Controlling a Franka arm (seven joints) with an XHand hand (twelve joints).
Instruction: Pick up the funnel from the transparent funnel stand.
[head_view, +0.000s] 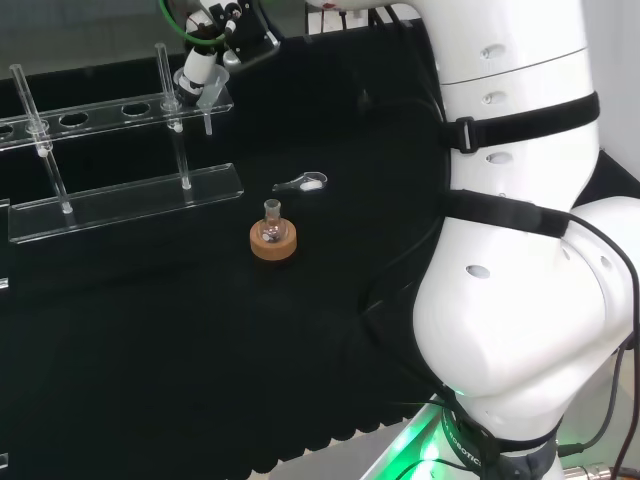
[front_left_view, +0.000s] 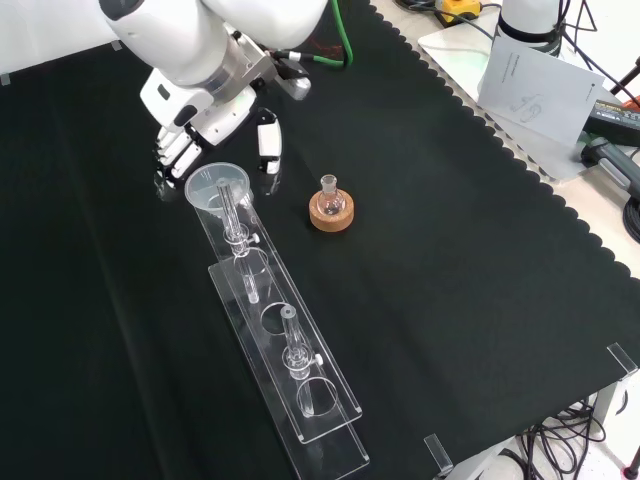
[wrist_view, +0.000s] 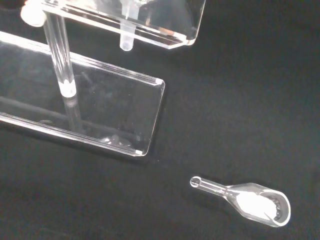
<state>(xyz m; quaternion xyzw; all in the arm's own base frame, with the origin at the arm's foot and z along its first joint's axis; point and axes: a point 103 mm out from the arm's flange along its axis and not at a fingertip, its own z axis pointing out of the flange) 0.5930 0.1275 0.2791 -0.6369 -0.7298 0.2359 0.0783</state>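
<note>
The clear funnel (front_left_view: 218, 188) sits in the end hole of the transparent funnel stand (front_left_view: 322, 428), the end nearest the arm. Its stem (wrist_view: 126, 41) pokes down through the stand's upper shelf. In the front view the hand (front_left_view: 200, 125) hangs just beyond the funnel. Its fingers (front_left_view: 172, 158) are at the left of the funnel's rim and its thumb (front_left_view: 268, 145) at the right, fairly straight and not closed on it. In the head view the funnel (head_view: 208, 97) is at the right end of the stand (head_view: 130, 195), with a finger of the hand (head_view: 198, 68) right above it.
A small round flask on a cork ring (front_left_view: 331, 207) stands to the right of the funnel in the front view. A clear scoop holding white powder (wrist_view: 257, 204) lies on the cloth near the stand's end (head_view: 303, 183). Papers and cables lie past the cloth's scalloped edge (front_left_view: 520, 150).
</note>
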